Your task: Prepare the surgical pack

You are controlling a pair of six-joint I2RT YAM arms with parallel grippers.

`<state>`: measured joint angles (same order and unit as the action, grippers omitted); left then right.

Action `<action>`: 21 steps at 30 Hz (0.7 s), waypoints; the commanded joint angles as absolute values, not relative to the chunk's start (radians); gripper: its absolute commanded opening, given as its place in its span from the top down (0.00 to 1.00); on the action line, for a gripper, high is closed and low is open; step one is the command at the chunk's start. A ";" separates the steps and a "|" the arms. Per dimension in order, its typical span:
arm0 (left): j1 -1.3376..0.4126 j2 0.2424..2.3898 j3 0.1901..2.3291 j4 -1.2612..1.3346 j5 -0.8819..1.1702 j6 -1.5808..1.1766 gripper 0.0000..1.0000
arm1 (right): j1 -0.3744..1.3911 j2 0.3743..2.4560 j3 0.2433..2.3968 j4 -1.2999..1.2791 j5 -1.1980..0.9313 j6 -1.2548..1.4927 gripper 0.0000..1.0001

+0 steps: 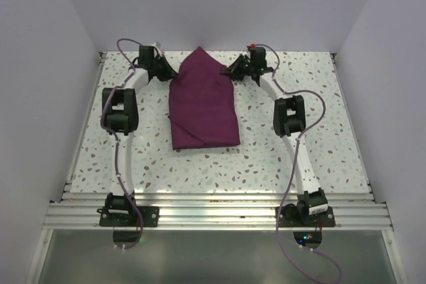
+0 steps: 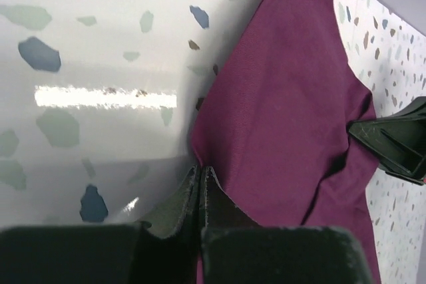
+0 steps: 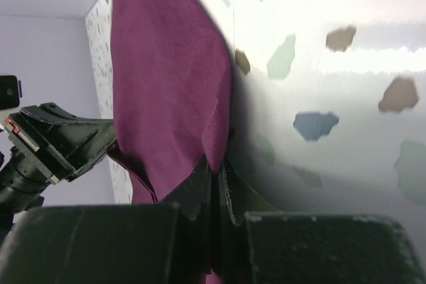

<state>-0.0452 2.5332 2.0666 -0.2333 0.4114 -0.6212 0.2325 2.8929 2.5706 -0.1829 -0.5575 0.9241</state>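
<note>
The plum-purple cloth [image 1: 203, 104] lies folded into a long bundle on the speckled table [image 1: 313, 91], with a peak at its far end. My left gripper [image 1: 172, 72] is shut on the cloth's far left edge; in the left wrist view its jaws [image 2: 202, 172] pinch the cloth [image 2: 286, 98]. My right gripper [image 1: 229, 72] is shut on the far right edge; in the right wrist view its jaws [image 3: 216, 164] clamp a fold of cloth [image 3: 166, 78]. The steel tray, the instruments and the gauze pads are not in view.
White walls enclose the table on the left, back and right. A slotted aluminium rail [image 1: 213, 214] runs along the near edge with both arm bases on it. The right gripper also shows in the left wrist view [image 2: 393, 141], and the left gripper in the right wrist view [image 3: 63, 144].
</note>
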 commanded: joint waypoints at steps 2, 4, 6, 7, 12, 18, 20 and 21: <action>-0.041 2.339 1.976 -0.258 0.474 -0.606 1.00 | 0.241 2.694 2.484 -0.245 -0.647 0.937 1.00; -0.041 2.292 1.931 -0.285 0.482 -0.580 1.00 | 0.241 2.634 2.438 -0.284 -0.675 0.930 1.00; -0.041 2.260 1.886 -0.301 0.486 -0.560 1.00 | 0.241 2.565 2.405 -0.310 -0.680 0.901 1.00; -0.041 2.223 1.867 -0.308 0.486 -0.545 1.00 | 0.241 2.544 2.375 -0.316 -0.683 0.896 1.00; -0.043 2.137 1.798 -0.342 0.500 -0.497 1.00 | 0.242 2.508 2.387 -0.412 -0.724 0.902 1.00; -0.049 2.002 1.689 -0.385 0.538 -0.462 1.00 | 0.248 2.389 2.229 -0.472 -0.732 0.850 1.00; -0.052 1.968 1.665 -0.399 0.535 -0.440 1.00 | 0.247 2.340 2.188 -0.492 -0.738 0.819 1.00; -0.057 1.932 1.639 -0.413 0.531 -0.422 1.00 | 0.248 2.326 2.151 -0.503 -0.736 0.809 1.00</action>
